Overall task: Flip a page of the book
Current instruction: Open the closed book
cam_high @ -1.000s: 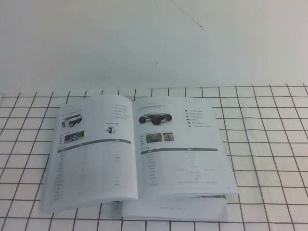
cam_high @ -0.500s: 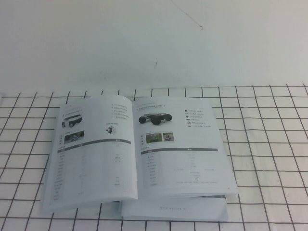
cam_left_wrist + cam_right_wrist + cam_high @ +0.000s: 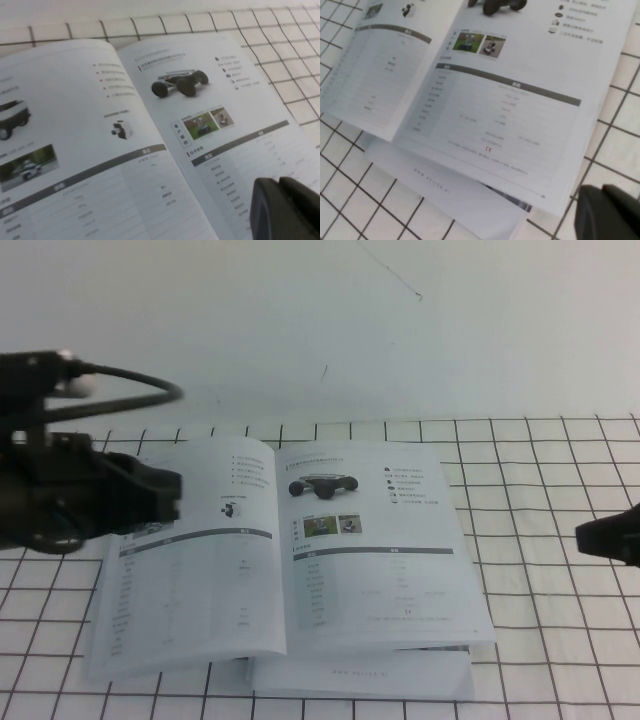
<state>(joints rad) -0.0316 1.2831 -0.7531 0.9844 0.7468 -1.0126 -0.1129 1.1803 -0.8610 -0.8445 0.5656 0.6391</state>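
While the book (image 3: 285, 565) lies open and flat on the grid-lined table (image 3: 560, 640), the page (image 3: 375, 540) shows a black low vehicle and two greenish photos. Left gripper (image 3: 165, 495) hovers over the facing leaf, clear of the page; it's closed, holding nothing. Right gripper (image 3: 590, 537) sits well off the page's outer edge, closed, holding nothing. Neither arm was in frame a second ago.
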